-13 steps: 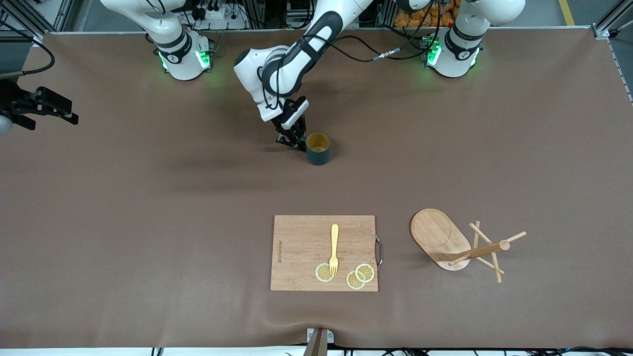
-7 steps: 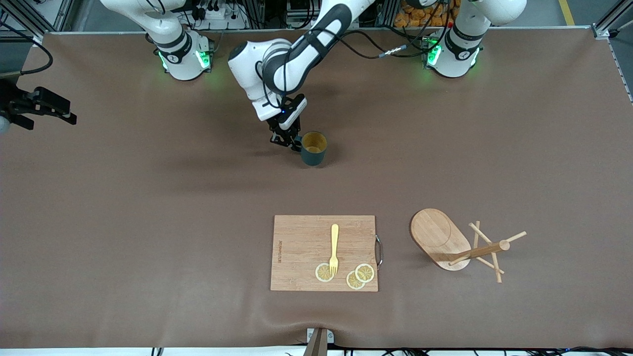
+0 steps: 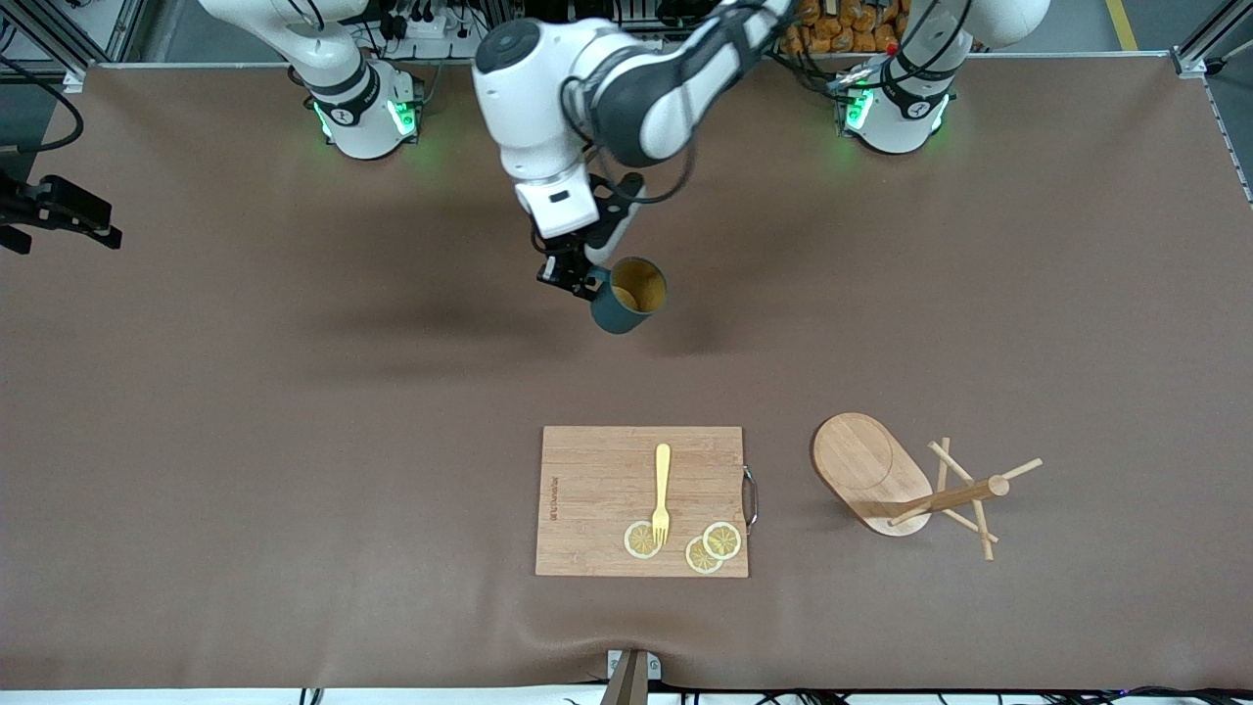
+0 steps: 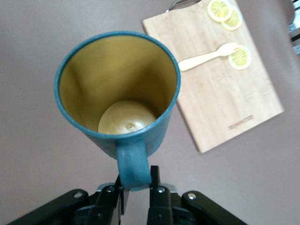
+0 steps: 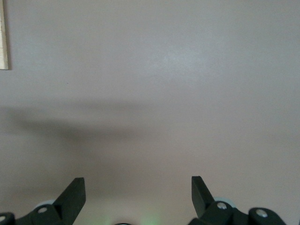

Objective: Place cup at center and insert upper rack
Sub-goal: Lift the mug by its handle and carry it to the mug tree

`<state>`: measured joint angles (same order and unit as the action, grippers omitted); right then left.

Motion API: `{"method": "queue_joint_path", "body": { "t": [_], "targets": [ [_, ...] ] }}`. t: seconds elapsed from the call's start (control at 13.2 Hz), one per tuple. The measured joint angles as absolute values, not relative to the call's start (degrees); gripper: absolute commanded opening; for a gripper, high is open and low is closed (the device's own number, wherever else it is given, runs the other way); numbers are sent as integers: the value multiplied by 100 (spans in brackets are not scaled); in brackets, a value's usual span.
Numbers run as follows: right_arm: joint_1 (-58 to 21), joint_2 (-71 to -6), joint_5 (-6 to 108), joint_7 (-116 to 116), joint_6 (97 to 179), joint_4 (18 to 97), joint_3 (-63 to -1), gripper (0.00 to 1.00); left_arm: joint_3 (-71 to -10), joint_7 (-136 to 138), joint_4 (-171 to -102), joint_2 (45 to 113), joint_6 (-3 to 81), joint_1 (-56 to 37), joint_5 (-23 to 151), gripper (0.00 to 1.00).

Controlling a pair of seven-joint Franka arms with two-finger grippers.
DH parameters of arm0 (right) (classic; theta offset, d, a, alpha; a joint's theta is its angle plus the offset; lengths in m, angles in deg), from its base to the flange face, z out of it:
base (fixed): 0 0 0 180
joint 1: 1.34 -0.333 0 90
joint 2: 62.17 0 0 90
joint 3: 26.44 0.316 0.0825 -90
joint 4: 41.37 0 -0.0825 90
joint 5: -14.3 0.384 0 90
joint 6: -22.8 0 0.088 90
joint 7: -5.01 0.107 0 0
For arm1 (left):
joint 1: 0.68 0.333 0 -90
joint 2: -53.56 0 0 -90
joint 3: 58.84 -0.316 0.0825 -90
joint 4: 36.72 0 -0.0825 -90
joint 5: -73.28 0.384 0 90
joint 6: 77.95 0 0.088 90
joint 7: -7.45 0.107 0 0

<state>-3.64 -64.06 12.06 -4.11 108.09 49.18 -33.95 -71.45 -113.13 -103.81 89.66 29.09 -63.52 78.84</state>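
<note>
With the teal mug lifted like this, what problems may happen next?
The left gripper pinches only the small handle of the dark teal-green mug, which hangs tilted over the brown table cover; it may swing or slip.

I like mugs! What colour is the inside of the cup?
Yellowish-tan inside the dark teal cup; clearest in the left wrist view.

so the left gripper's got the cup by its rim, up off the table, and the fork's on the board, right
Not by the rim. The left wrist view shows the left gripper shut on the cup by its handle. The rest holds: in the front view the cup is up off the table and the fork lies on the board.
</note>
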Motion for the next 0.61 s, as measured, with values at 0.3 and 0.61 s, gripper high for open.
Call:
{"method": "queue_joint_path", "body": {
  "t": [0.3, 0.61],
  "targets": [
    [-370, -6406, 1210, -411, 10735, 4919, -3346, 100, -7147, -10613, -10443, 8462, 2806, -5686, 7164, 0],
    [-374, -6407, 1328, -339, 10671, 4919, -3307, 100, -7144, -10170, -10448, 8249, 2806, -5143, 6381, 0]
  ]
}}
